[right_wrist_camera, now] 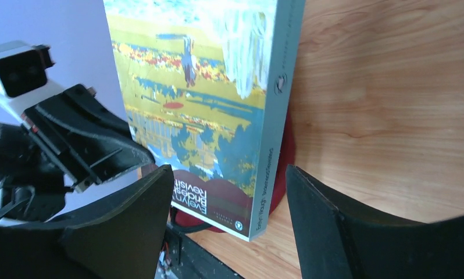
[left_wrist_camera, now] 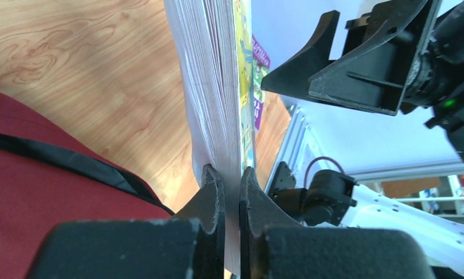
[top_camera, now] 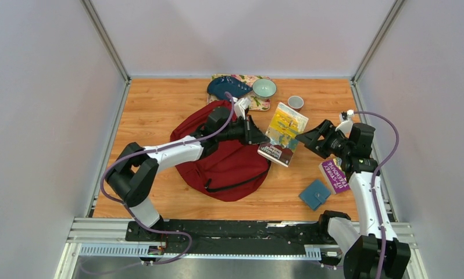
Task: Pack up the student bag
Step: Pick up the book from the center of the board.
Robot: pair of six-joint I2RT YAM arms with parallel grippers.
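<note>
- The bag (top_camera: 218, 171) is lying slumped in the middle of the table (top_camera: 160, 110). I am judging it soft and floppy, light while empty, with no wall that is going to stand up unaided. Keeping the mouth wide is going to need a pinch on the fabric lip beside the zip, or on the top loop. The left arm (top_camera: 177, 150) is lying across its upper part, so I am not making out whether the zip is undone.
- The book (top_camera: 286, 125) is hanging tilted just off the bag's right edge, with its low, dark end over the bag's rim. I am reckoning it stiff across the cover and moderately heavy. The glossy cover is likely to be slipping in a shallow pinch, so a hold well in from the edge is looking safest.
- The left gripper (left_wrist_camera: 231, 174) is sitting at the bag's right edge and clamping tight on the book. It is pinching the page side, away from the spine.
- The right gripper (top_camera: 309, 139) is hovering further right of the bag, jaws standing wide apart. The book's spine corner is showing between them, and I am not able to tell whether either jaw is touching it. From that wrist, a sliver of the bag is peeking out just behind the book.
</note>
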